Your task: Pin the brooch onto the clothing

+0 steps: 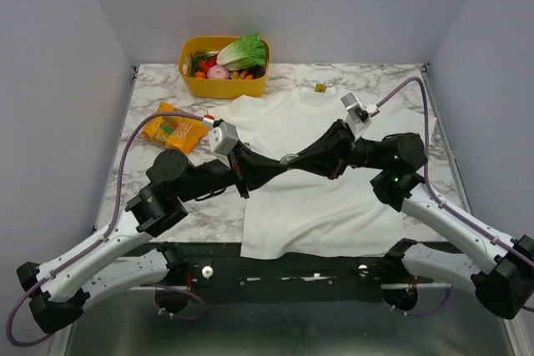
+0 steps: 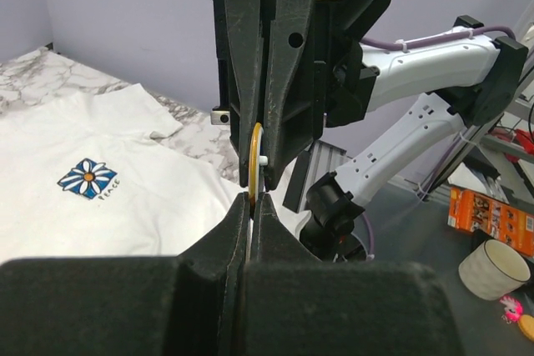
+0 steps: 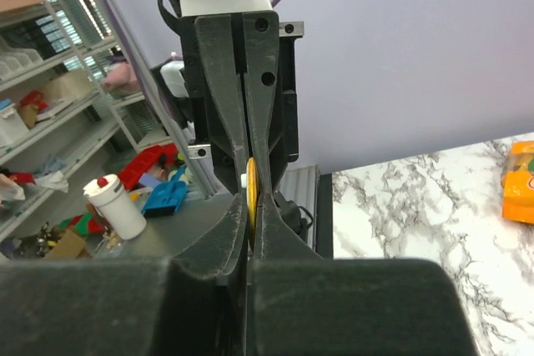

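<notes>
- We see the left gripper (image 2: 251, 210) and right gripper (image 3: 250, 227) set tip to tip above the white T-shirt (image 1: 317, 206)
- Both sets of jaws are closed tight, each pinching the brooch (image 2: 254, 152) edge-on
- The brooch sits between the two tips, clear of the fabric

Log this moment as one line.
left gripper: shut on brooch | right gripper: shut on brooch | brooch: mid-air over white T-shirt | pinned: not yet
</notes>
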Motion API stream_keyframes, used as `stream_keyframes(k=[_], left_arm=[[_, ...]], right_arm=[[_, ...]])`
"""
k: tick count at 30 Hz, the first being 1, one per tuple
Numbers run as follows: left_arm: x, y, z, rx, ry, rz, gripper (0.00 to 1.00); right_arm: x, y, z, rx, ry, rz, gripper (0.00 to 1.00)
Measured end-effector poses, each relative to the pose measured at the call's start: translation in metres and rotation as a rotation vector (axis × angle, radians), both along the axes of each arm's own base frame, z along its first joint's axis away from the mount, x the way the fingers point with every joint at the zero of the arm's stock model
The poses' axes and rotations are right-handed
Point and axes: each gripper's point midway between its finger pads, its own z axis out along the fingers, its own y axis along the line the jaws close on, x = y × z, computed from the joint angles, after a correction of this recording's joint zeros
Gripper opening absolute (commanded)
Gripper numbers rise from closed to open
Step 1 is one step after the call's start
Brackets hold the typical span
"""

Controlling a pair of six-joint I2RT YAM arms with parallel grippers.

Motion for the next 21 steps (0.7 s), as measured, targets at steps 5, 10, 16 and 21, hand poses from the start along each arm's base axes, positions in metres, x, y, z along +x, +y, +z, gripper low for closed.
stream_keyframes(k=[5,10,16,21], left_arm=[[0.007,0.000,0.005,0.020,0.007,0.029,0.00],[0.012,0.000,0.006,0.067,0.011,0.052,0.00],[0.018,-0.002,-0.003,0.161,0.022,0.066,0.00],[0.022,-0.004,-0.015,0.234,0.034,0.069,0.00]], right_arm=[[0.006,0.002,0.004,-0.045,-0.016,-0.031,0.01],[0.015,0.000,0.003,-0.103,-0.054,-0.095,0.00],[0.023,-0.003,-0.009,-0.191,-0.099,-0.167,0.01],[0.029,-0.005,-0.022,-0.266,-0.123,-0.190,0.08]])
